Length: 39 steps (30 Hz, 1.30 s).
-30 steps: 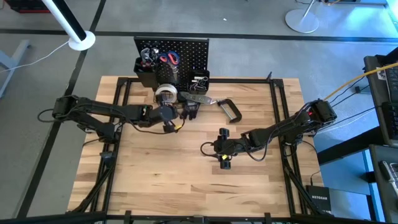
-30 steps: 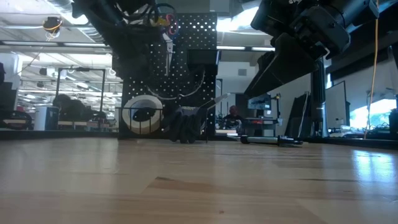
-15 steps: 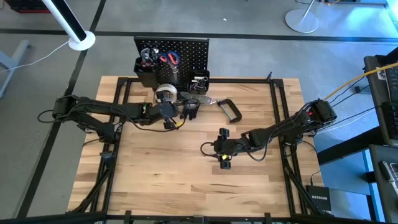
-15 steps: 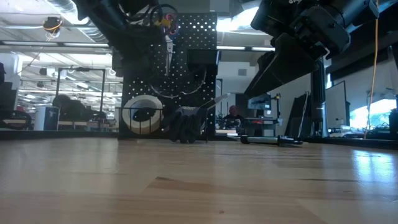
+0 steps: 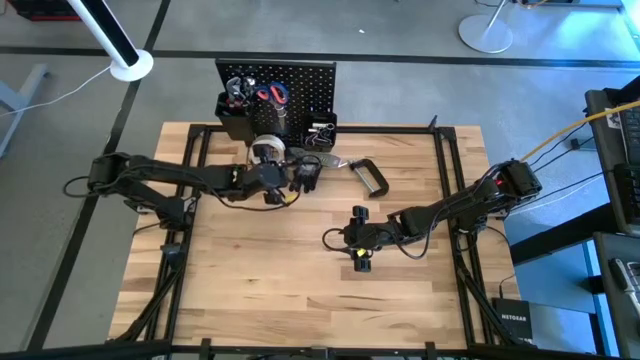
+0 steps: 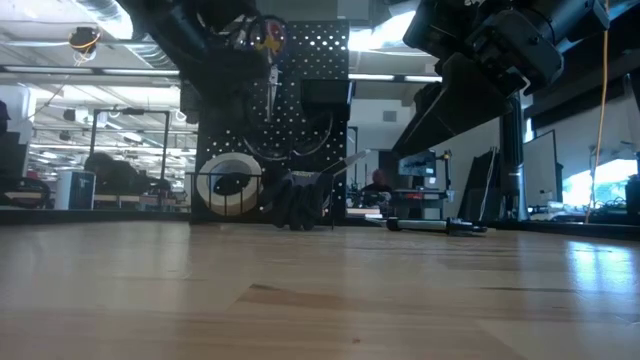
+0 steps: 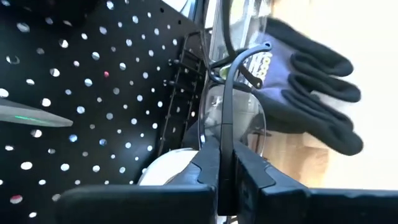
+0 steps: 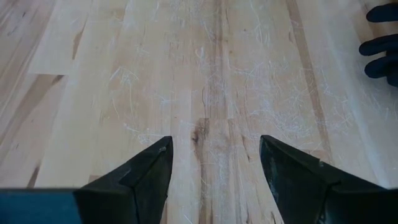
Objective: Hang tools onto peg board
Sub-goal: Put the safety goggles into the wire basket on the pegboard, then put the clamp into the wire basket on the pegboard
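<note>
With your left gripper [image 7: 227, 180] clamped on the safety glasses [image 7: 239, 112], ease them squarely toward the peg board [image 7: 93, 106], clear of the gloves [image 7: 311, 93].

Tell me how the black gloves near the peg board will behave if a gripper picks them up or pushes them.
The black gloves are probably floppy: they lie slumped on the table with fingers splayed, so they would likely droop from a pinch. They look like soft fabric, so they are probably light and not apt to roll. Pushed, they would probably bunch up rather than slide cleanly.

Grey floor [image 5: 420, 40], white lamp base [image 5: 487, 35]
</note>
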Each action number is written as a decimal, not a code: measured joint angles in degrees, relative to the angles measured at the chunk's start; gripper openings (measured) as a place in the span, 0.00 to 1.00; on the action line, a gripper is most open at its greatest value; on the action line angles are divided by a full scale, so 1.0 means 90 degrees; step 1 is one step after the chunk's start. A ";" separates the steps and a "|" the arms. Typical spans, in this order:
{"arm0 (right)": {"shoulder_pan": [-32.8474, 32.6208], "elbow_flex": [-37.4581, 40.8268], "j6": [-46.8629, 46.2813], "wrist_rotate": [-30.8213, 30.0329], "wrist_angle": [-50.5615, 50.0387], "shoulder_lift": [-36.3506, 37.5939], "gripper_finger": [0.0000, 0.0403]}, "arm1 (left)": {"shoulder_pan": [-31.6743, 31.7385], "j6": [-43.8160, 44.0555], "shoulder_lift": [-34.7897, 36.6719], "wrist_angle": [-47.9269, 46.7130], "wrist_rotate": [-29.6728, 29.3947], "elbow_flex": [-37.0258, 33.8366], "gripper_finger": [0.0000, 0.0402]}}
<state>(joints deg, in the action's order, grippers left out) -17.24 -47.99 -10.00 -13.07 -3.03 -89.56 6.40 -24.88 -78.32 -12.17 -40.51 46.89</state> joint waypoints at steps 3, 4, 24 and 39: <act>0.0000 0.0000 0.0000 -0.0001 0.0006 0.0000 0.60 | 0.0122 -0.0133 -0.0124 0.0156 -0.0011 0.0000 0.02; -0.0002 0.0000 0.0000 -0.0001 0.0007 0.0000 0.60 | 0.0165 -0.0180 -0.0169 0.0253 -0.0021 0.0000 0.03; -0.0002 0.0000 0.0000 0.0002 0.0016 0.0000 0.60 | 0.1093 -0.1120 -0.0949 0.1742 0.0150 0.0002 0.10; 0.0000 0.0000 -0.0015 0.0002 0.0003 0.0000 0.60 | 0.0606 -0.0466 -0.0311 0.1333 0.0321 0.0002 0.45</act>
<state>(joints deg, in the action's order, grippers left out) -17.23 -47.99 -10.14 -13.06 -3.00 -89.56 11.85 -29.07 -81.12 -0.17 -37.63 46.92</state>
